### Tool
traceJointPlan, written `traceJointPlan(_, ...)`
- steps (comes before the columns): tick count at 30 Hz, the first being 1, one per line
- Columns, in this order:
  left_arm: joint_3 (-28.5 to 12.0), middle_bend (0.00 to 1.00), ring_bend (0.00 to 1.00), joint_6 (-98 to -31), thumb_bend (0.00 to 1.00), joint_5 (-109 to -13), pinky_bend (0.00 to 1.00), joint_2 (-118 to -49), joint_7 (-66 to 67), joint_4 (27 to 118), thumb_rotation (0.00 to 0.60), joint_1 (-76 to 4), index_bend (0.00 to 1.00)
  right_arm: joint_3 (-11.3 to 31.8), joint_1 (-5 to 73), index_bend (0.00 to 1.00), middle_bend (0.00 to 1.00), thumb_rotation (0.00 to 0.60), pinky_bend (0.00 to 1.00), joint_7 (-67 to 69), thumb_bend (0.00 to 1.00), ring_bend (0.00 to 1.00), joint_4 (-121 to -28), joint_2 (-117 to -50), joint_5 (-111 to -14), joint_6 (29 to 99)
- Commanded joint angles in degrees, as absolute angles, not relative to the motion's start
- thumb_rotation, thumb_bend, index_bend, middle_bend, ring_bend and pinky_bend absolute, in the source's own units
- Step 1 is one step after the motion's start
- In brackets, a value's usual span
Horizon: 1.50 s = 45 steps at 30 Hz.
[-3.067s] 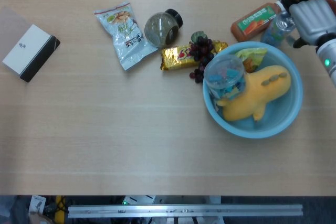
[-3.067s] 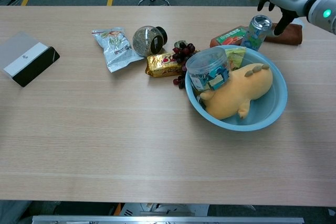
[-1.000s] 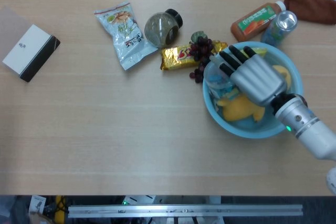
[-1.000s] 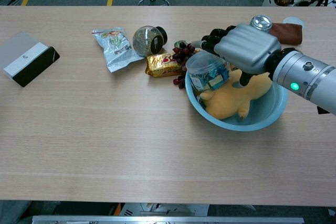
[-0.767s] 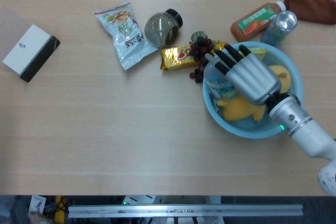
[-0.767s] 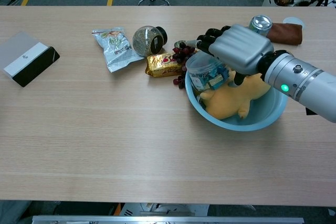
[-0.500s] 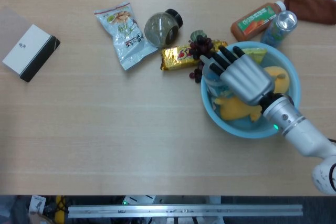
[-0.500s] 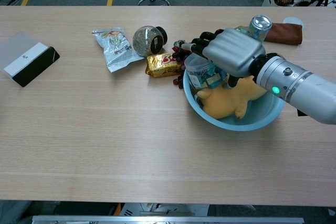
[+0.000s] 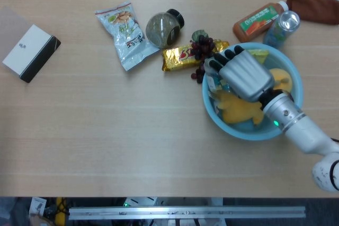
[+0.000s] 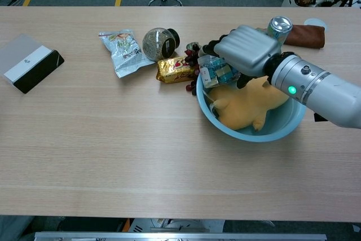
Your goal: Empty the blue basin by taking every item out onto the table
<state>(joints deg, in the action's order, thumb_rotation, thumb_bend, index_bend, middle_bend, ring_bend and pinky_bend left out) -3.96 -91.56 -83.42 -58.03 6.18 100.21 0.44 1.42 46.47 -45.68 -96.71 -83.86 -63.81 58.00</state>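
Observation:
The blue basin [image 9: 249, 133] [image 10: 254, 135] stands right of centre on the table. A yellow plush toy [image 9: 238, 110] [image 10: 248, 105] lies in it, and a yellow-green packet [image 9: 258, 54] shows at its far rim. My right hand [image 9: 243, 78] [image 10: 243, 52] reaches over the basin's left side and grips a clear plastic jar with blue contents [image 10: 217, 73]. The jar is tilted and raised at the left rim. In the head view the hand covers most of the jar [image 9: 213, 83]. My left hand is in neither view.
Just left of the basin lie dark grapes [image 9: 201, 46] and a gold snack bar [image 9: 177, 58]. Further left are a round glass jar [image 9: 161, 29] and a snack bag [image 9: 124, 33]. An orange bottle [image 9: 257, 22], a can [image 9: 283, 25] and a brown cloth [image 9: 312, 8] sit behind. A black-and-white box [image 9: 29, 51] lies far left.
My right hand came from the far right over the basin, closed around the clear jar and has raised and tipped it towards the left rim. The basin shifted slightly left.

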Motion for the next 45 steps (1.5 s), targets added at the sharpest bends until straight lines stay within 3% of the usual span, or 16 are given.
traceJointPlan(1, -4.0, 0.37, 0.30, -91.5, 0.34, -83.4, 0.26, -58.0, 6.2, 100.3, 0.600, 0.4, 0.34, 1.7, 46.4, 0.37, 0.42, 0.600, 0.54, -45.1, 0.28, 0.41, -96.9, -83.2, -64.0, 57.7)
traceJointPlan(20, -3.9, 0.37, 0.30, -91.3, 0.34, -83.9, 0.26, -56.5, 6.4, 101.5, 0.600, 0.2, 0.34, 9.3, 49.4, 0.37, 0.42, 0.600, 0.55, -43.5, 0.28, 0.43, -100.9, -76.5, -57.2, 57.7)
traceJointPlan(36, -3.9, 0.37, 0.30, -92.5, 0.34, -83.2, 0.26, -56.0, 6.6, 102.2, 0.600, 1.2, 0.34, 12.0, 58.2, 0.37, 0.42, 0.600, 0.53, -48.6, 0.28, 0.41, -85.7, -84.6, -41.4, 52.2)
traceJointPlan(45, -4.0, 0.37, 0.30, -92.9, 0.34, -82.7, 0.26, -56.4, 7.7, 102.8, 0.600, 1.5, 0.34, 11.4, 62.9, 0.37, 0.39, 0.600, 0.49, -52.2, 0.28, 0.37, -77.6, -89.9, -32.9, 50.0)
